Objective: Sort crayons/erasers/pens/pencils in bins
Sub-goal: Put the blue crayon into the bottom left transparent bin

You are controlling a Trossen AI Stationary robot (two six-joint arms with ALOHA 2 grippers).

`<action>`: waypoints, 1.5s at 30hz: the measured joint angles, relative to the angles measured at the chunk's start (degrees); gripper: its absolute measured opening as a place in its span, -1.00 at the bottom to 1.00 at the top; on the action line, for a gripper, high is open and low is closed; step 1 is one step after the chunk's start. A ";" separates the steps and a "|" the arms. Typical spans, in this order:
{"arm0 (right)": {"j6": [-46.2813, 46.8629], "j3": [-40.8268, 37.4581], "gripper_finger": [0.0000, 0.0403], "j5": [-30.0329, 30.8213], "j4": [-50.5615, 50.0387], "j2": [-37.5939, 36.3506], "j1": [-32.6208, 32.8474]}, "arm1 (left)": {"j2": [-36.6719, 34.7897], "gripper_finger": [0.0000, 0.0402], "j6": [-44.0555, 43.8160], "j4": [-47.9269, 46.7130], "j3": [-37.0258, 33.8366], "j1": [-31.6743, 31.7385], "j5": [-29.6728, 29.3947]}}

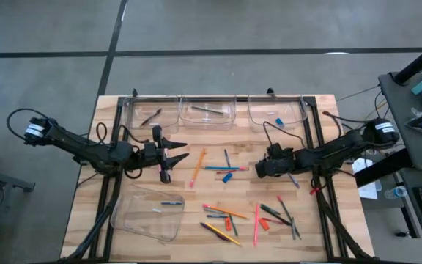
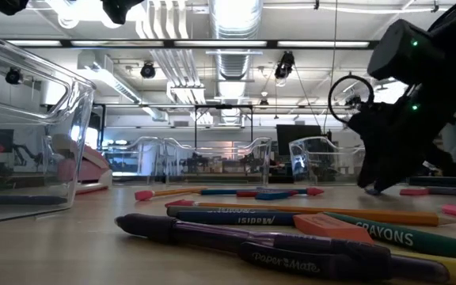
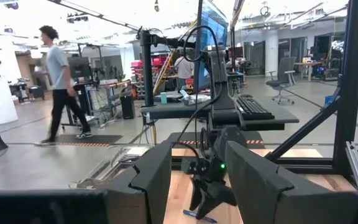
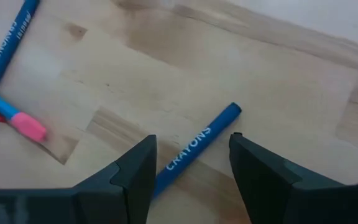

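Observation:
My right gripper (image 4: 190, 163) is open and tilted down over the table's middle right (image 1: 259, 169). A blue crayon (image 4: 197, 144) lies flat on the wood between its two fingers, and I see no touch. A second blue crayon (image 4: 11, 38) and a blue pencil with a pink end (image 4: 17, 121) lie just beyond. My left gripper (image 1: 168, 158) hangs open and empty above the table's left half. Three clear bins (image 1: 207, 114) stand along the far edge. A fourth bin (image 1: 149, 214) sits near left.
Loose pencils, pens, crayons and a red eraser (image 1: 264, 224) lie scattered near the front edge around (image 1: 244, 216). An orange pencil (image 1: 198, 166) lies at the centre. Black frame rails (image 1: 317, 147) run along the table's sides. A person walks in the room beyond (image 3: 61, 87).

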 joint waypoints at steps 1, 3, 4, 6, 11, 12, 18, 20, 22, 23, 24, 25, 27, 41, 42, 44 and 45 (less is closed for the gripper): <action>-0.04 0.73 -0.05 0.05 0.05 1.35 -0.01 | 0.00 -0.31 0.00 -0.01 0.00 0.00 0.00; -0.80 2.11 -0.05 0.38 0.26 3.73 0.01 | 0.00 -0.31 0.00 -0.02 -0.02 0.00 0.00; -1.09 2.83 -0.05 0.43 0.01 4.91 -0.01 | 0.00 -0.31 0.00 0.00 -0.06 0.00 0.00; -0.91 4.44 -0.05 0.86 -1.10 6.84 -0.01 | 0.00 -0.31 0.02 -0.05 -0.11 0.00 0.00; 1.85 9.46 -0.15 0.69 -9.68 11.28 -0.12 | 0.00 -0.31 0.04 0.00 -0.11 0.00 0.00; 1.90 10.29 -0.18 0.48 -10.66 12.02 -0.12 | 0.00 -0.31 0.04 -0.02 -0.11 0.00 0.00; -1.25 14.03 -0.43 0.18 -12.49 15.40 -0.11 | 0.00 -0.31 0.07 0.02 -0.13 0.00 -0.02; -2.73 14.83 -0.52 0.12 -12.69 16.00 -0.10 | 0.00 -0.31 0.07 0.02 -0.11 0.00 -0.02; -4.16 15.49 -0.62 -0.05 -12.76 16.39 -0.11 | 0.00 -0.31 0.07 0.02 -0.11 0.00 -0.02; -4.74 15.67 -0.68 -0.10 -12.71 16.33 -0.10 | 0.00 -0.31 0.07 0.04 -0.11 0.00 -0.02; -5.11 15.75 -0.74 -0.25 -12.59 16.14 -0.10 | 0.00 -0.31 0.07 0.04 -0.11 0.00 -0.02; -5.27 15.75 -0.81 -0.30 -12.43 15.90 -0.10 | 0.00 -0.31 0.07 0.04 -0.11 0.00 -0.02; -6.10 15.66 -0.90 -0.32 -12.45 15.08 -0.10 | -0.03 -0.31 0.07 0.06 -0.10 0.00 -0.04; -10.89 15.51 -0.93 -0.19 -10.88 9.43 -0.12 | -0.04 -0.31 2.13 0.09 0.20 0.00 -0.26; -11.41 15.51 -0.94 -0.19 -9.90 8.87 -0.05 | -0.04 -0.31 2.48 0.09 0.20 0.00 -0.25; -13.35 15.51 -0.94 -0.11 -5.82 7.66 0.57 | -0.04 -0.31 2.62 0.09 0.20 0.00 -0.26; -14.98 15.51 -0.94 -0.08 -3.04 6.93 1.03 | -0.04 -0.31 2.64 0.09 0.20 0.00 -0.26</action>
